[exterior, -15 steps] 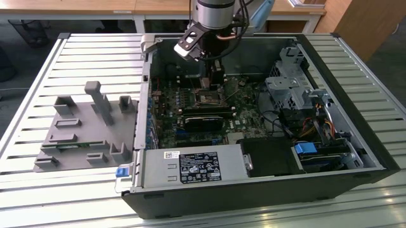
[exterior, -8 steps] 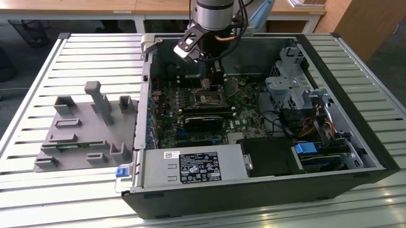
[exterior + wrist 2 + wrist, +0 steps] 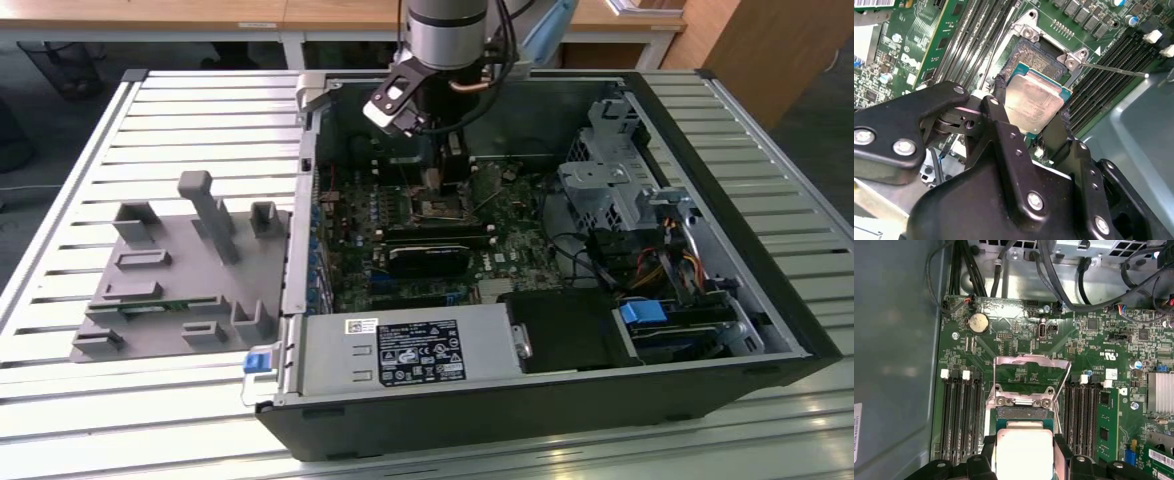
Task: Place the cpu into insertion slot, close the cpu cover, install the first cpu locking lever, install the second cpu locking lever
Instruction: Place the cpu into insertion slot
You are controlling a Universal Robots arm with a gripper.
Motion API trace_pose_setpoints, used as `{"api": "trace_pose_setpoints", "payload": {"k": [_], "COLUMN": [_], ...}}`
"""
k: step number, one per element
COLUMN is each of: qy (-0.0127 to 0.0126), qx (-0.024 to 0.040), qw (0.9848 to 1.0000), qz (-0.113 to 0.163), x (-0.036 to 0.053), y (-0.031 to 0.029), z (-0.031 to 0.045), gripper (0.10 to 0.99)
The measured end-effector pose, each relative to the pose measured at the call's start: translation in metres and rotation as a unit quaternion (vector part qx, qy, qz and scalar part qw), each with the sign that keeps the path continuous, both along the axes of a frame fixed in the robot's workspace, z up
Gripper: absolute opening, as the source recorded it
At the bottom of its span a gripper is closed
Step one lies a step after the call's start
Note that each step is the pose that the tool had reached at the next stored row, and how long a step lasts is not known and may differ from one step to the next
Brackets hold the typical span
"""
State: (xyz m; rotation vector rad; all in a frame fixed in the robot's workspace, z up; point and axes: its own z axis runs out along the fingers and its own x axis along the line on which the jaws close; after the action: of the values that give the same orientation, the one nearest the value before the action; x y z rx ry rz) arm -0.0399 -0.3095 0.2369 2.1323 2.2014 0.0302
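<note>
Gripper [image 3: 1032, 103] around cpu [image 3: 1035, 97], silver top upward

The space straight above the insertion slot [image 3: 1040, 54] is open. The cpu cover [image 3: 1030, 359] stands tipped up off one edge, and a thin lever rod [image 3: 1114, 69] sticks out beside the socket. The gripper [image 3: 441, 192], clamped on the cpu [image 3: 1035, 102], occupies that shaft. Low rows of memory slots [image 3: 961, 410] flank the socket on two sides. In the exterior view, the case wall [image 3: 307, 190] bounds the left, the drive cage [image 3: 607, 190] crowds the right, and the power supply [image 3: 400, 350] blocks the near side.
</note>
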Motion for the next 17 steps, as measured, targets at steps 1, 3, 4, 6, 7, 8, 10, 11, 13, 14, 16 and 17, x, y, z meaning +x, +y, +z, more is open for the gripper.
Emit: {"api": "trace_pose_setpoints", "payload": {"k": [1, 3, 4, 6, 7, 8, 10, 11, 13, 14, 16, 17], "qy": [0.0000, 0.0000, 0.0000, 0.0000, 0.0000, 0.0000, 0.0000, 0.0000, 0.0000, 0.0000, 0.0000, 0.0000], "qx": [0.0000, 0.0000, 0.0000, 0.0000, 0.0000, 0.0000, 0.0000, 0.0000, -0.0001, 0.0000, 0.0000, 0.0000], "qw": [1.0000, 1.0000, 1.0000, 1.0000, 1.0000, 1.0000, 1.0000, 1.0000, 1.0000, 1.0000, 1.0000, 1.0000], "qz": [-0.001, -0.002, -0.002, -0.003, -0.003, -0.003, -0.004, -0.004, -0.004, -0.005, -0.005, -0.005], "x": [-0.0004, -0.0011, -0.0012, -0.0014, -0.0014, -0.0015, -0.0015, -0.0015, -0.0016, -0.0016, -0.0016, -0.0016], "y": [0.0000, 0.0000, 0.0000, 0.0000, 0.0000, 0.0000, 0.0000, 0.0000, 0.0000, 0.0000, 0.0000, 0.0000], "z": [-0.0013, -0.0042, -0.0054, -0.0082, -0.0093, -0.0104, -0.0119, -0.0125, -0.0140, -0.0149, -0.0170, -0.0182], "gripper": [0.541, 0.541, 0.541, 0.541, 0.541, 0.541, 0.541, 0.541, 0.541, 0.541, 0.541, 0.541]}}
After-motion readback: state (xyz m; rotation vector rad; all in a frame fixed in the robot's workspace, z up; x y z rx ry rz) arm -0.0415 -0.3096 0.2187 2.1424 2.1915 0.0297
